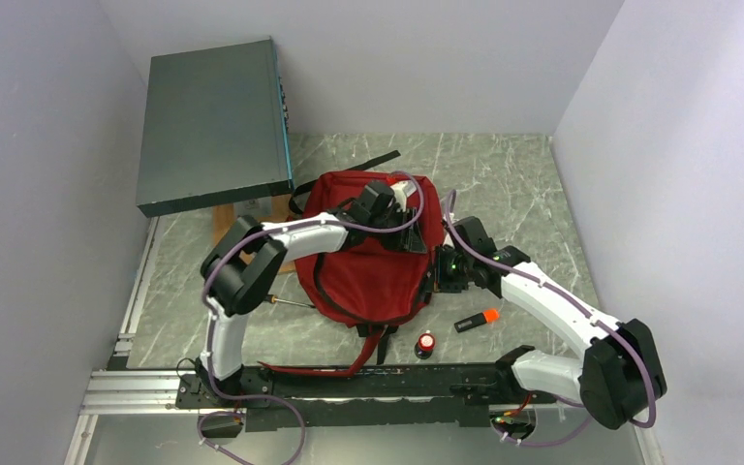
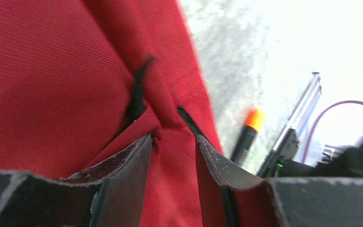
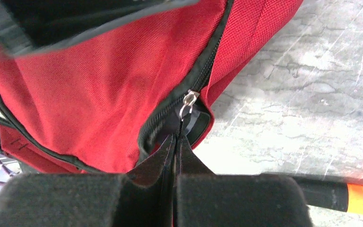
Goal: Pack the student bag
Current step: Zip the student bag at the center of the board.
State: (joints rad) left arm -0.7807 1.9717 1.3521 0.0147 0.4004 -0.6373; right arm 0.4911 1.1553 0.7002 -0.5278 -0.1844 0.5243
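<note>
The dark red student bag (image 1: 373,266) lies flat in the middle of the table, straps trailing toward the near edge. My left gripper (image 1: 409,232) rests on its upper right part, and in the left wrist view (image 2: 172,137) it is part open around a fold of the bag's red fabric (image 2: 170,179). My right gripper (image 1: 443,269) is at the bag's right edge; in the right wrist view (image 3: 176,139) it is shut on the black pull tab below the silver zip slider (image 3: 187,101) of the partly open zip. An orange-capped black marker (image 1: 477,321) lies on the table right of the bag.
A small red and black round object (image 1: 427,343) stands near the front rail. A screwdriver tip (image 1: 291,303) shows left of the bag. A dark grey box (image 1: 215,121) sits raised at the back left on a wooden stand. Walls close in both sides.
</note>
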